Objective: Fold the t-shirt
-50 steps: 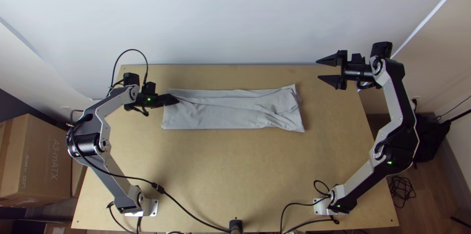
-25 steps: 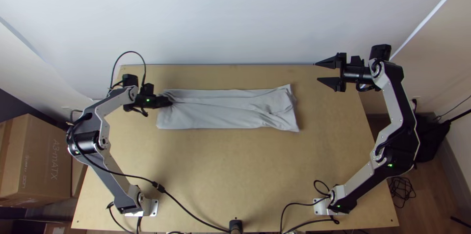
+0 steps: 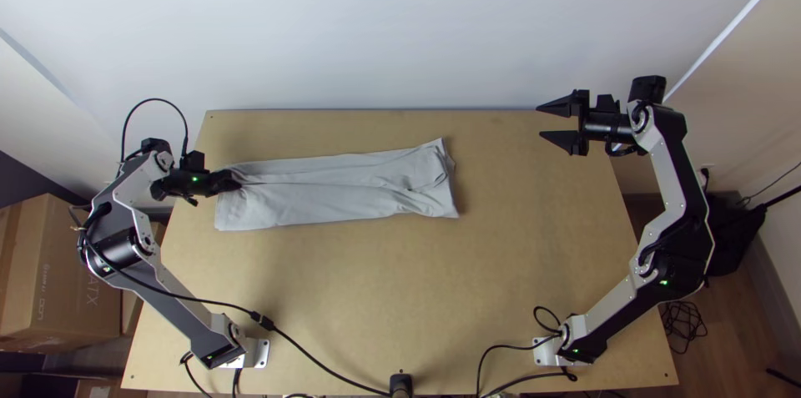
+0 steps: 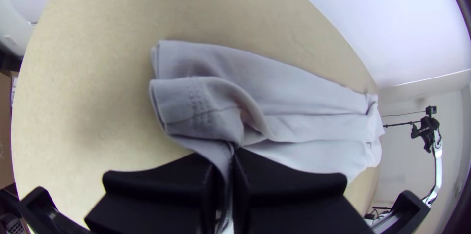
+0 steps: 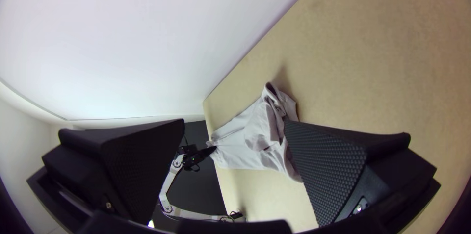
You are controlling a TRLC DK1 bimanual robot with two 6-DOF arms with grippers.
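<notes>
T-shirt point(image 3: 334, 199) pulled toward the left arm

Over the last half second the left pincer point(image 3: 235, 182) has drawn the long folded strip across the worktop point(image 3: 359, 298), leaving it slightly slanted. It is closed on the strip's left end, bunching the cloth. Right pincer point(image 3: 539, 120) stands open, well apart from the cloth, barely moved. Reads as repositioning rather than a new fold; the shirt probably needs straightening before the next one. Cloth between the left fingers is visible. Right end is rumpled; perhaps a sleeve tucked in there, layers hard to count.
</notes>
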